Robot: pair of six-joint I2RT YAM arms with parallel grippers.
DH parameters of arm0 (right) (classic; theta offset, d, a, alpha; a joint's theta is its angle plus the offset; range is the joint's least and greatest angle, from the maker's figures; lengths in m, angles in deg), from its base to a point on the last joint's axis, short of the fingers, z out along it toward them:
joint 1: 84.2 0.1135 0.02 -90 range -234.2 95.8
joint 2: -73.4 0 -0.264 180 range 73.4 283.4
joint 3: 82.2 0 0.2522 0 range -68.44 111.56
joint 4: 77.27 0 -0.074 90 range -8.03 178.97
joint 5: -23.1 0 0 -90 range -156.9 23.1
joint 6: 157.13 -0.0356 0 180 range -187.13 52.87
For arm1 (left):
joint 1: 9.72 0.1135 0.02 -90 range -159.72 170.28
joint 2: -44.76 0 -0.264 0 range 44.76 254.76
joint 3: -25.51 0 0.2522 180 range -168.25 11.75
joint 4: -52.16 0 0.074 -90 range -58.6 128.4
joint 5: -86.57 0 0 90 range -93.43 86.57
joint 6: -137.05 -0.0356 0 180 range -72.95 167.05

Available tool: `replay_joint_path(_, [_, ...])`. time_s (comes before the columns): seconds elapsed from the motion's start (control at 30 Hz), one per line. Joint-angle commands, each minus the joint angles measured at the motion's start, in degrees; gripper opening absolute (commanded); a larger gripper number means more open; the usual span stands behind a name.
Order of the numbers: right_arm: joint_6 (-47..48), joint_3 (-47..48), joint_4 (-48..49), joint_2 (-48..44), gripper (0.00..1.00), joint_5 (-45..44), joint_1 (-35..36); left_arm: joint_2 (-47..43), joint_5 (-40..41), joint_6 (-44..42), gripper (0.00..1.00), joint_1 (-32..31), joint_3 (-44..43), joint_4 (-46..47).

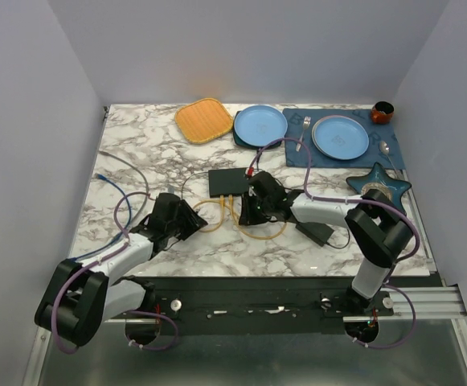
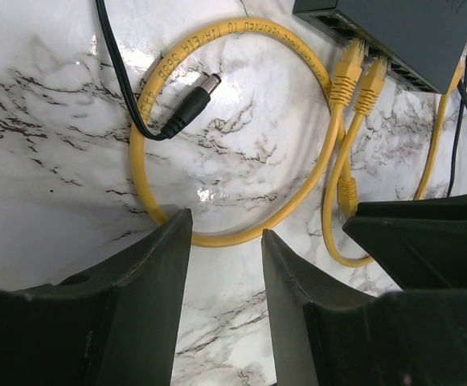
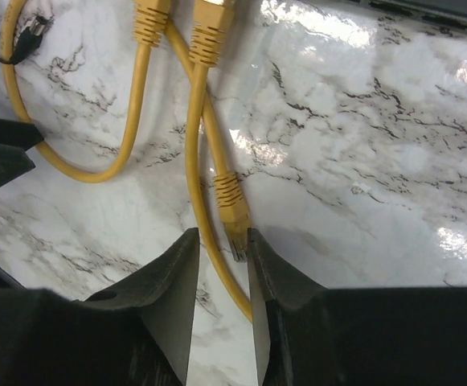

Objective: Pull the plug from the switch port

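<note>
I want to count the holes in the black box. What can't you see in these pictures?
Top view: ports on the switch are too small to count; the right gripper hides one end of that edge.
Left wrist view: the picture's top edge cuts the switch off, so the port row is incomplete.
Right wrist view: the top edge cuts off two yellow plugs, hiding their ports.

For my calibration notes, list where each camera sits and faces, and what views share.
Top external: above and behind, looking down at the marble table; left arm and right arm show.
Left wrist: on that arm, looking past the left fingers toward the switch.
Right wrist: on that arm, looking past the right fingers at a loose yellow plug.
Shared: both wrist views show two yellow plugs at the switch.
</note>
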Motion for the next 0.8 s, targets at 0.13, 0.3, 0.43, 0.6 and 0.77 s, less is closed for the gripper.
replay_joint_path(0.13, [-0.64,-2.7,-0.52,0.33,0.24,-2.77,1.22,-6.48,0.22,-0.45,0.51,0.26,0.65,-6.05])
replay_joint_path(0.3, [-0.64,-4.28,-0.44,-0.73,0.16,-3.2,1.66,-10.8,1.53,-0.54,0.5,0.26,0.56,-9.3])
replay_joint_path(0.43, [-0.81,-6.13,-0.43,-2.31,0.1,-4.25,2.19,-12.04,2.41,-0.8,0.5,0.35,0.74,-10.44])
replay_joint_path(0.6, [-1.96,-9.11,-2.98,-8.45,0.07,-10.4,2.54,-11.25,2.68,-0.89,0.5,0.35,0.56,-10.27])
replay_joint_path(0.77, [-0.03,-9.65,-9.39,-13.56,0.05,-14.98,2.54,-10.54,3.12,-1.15,0.5,0.35,0.03,-10.53])
